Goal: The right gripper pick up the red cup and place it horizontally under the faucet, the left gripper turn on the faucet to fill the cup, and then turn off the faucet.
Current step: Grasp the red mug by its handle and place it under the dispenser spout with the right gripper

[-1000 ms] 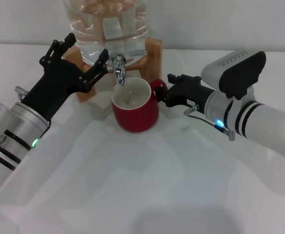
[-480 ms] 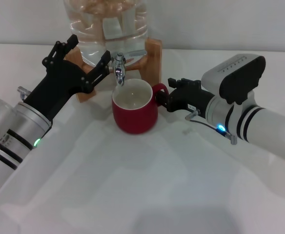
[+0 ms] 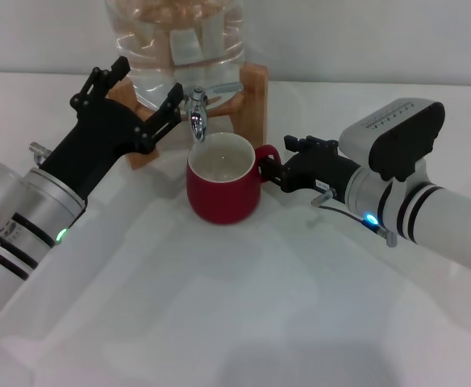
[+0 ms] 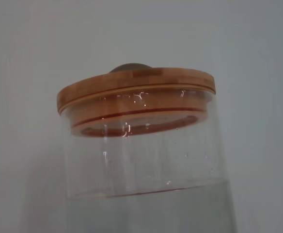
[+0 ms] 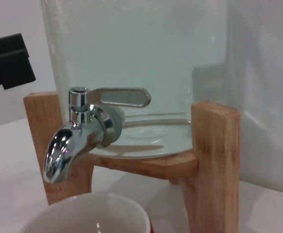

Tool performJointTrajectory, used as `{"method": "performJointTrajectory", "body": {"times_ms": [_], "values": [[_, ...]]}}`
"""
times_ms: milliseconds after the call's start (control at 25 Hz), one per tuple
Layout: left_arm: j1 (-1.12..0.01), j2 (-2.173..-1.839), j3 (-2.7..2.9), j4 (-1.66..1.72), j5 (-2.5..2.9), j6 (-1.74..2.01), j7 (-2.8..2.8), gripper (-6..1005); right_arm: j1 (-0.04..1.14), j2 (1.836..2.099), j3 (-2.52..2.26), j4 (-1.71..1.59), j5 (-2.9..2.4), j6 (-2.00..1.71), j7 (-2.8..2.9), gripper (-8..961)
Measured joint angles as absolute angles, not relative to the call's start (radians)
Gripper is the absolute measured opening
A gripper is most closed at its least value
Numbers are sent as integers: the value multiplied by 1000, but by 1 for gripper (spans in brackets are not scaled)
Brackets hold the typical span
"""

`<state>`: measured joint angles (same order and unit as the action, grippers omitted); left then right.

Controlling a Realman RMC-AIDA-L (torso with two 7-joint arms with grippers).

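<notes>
The right claw sits right of centre in the head view, its tips at the handle of the red cup; whether they pinch the handle is hard to make out. The cup stands upright on the white bench, rim just under the faucet. The left claw, fingers spread wide, hovers upper left, beside the faucet and before the wooden stand. The water jar is cut off at the top edge.
</notes>
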<state>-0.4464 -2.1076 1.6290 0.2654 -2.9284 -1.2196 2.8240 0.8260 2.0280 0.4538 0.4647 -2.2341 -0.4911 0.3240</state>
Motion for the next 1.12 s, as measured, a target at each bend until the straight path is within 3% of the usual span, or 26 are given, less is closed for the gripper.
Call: {"method": "performJointTrajectory", "body": {"times_ms": [1120], "values": [[-448, -2108, 1626, 261, -2928, -1207, 2824, 876, 785, 2028, 443, 472, -2235, -518, 324, 547]]}}
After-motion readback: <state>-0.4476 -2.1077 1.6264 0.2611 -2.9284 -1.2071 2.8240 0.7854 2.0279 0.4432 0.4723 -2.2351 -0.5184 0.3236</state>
